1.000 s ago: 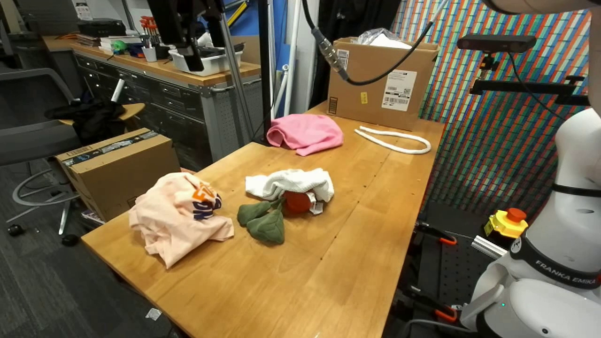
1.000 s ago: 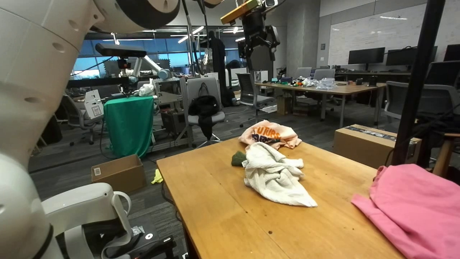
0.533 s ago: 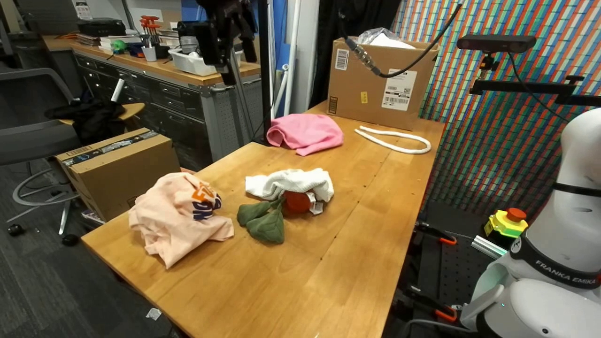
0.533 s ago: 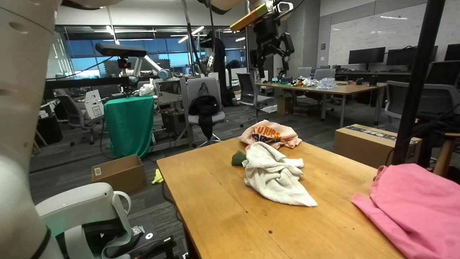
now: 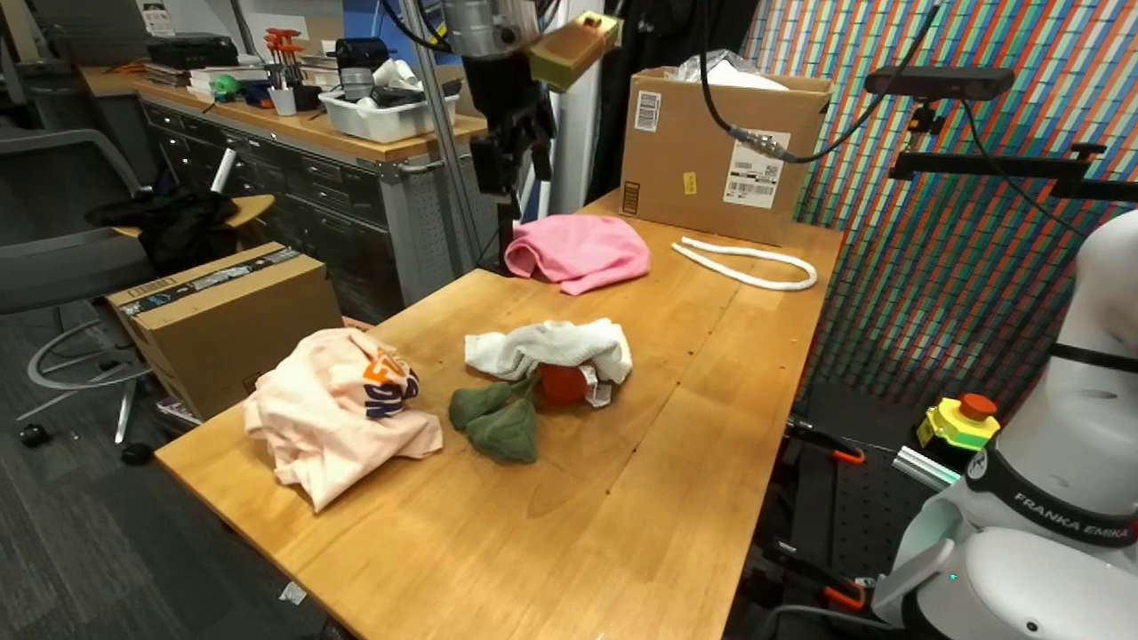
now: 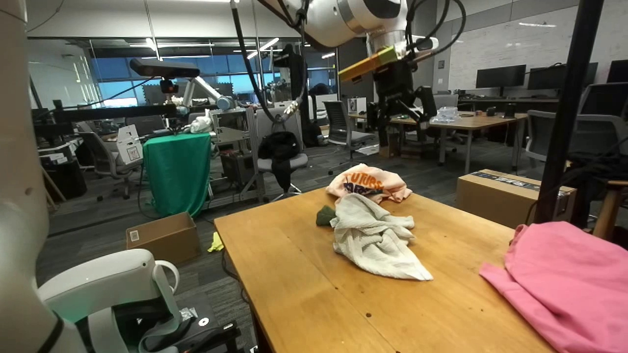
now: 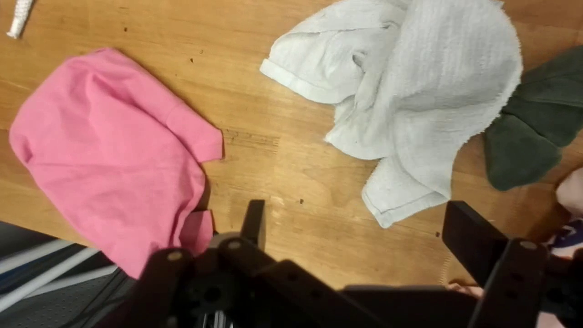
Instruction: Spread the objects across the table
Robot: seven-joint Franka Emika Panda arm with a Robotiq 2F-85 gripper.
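— The end effector (image 7: 356, 216) stands wide, holding nothing. Any danger?
— The white cloth (image 7: 428, 86) lies on the counter (image 5: 640, 542), partly over the red ball (image 5: 562, 384); lifting one could drag both.

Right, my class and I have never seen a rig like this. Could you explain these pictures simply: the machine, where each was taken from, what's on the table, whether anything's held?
The machine is a robot arm, ending in a pincer for gripping. Two pictures are taken from outside the robot, from different places; the third is from its wrist, looking down past the pincer.

On the wooden table lie a pink cloth, a peach cloth and a white cloth. A red ball peeks out from under the white cloth, with a leaf-shaped green piece next to it; whether those two are joined is hard to tell. A white cord and a cardboard box are on the table too.

The pincer is open and hangs above the table, holding nothing.
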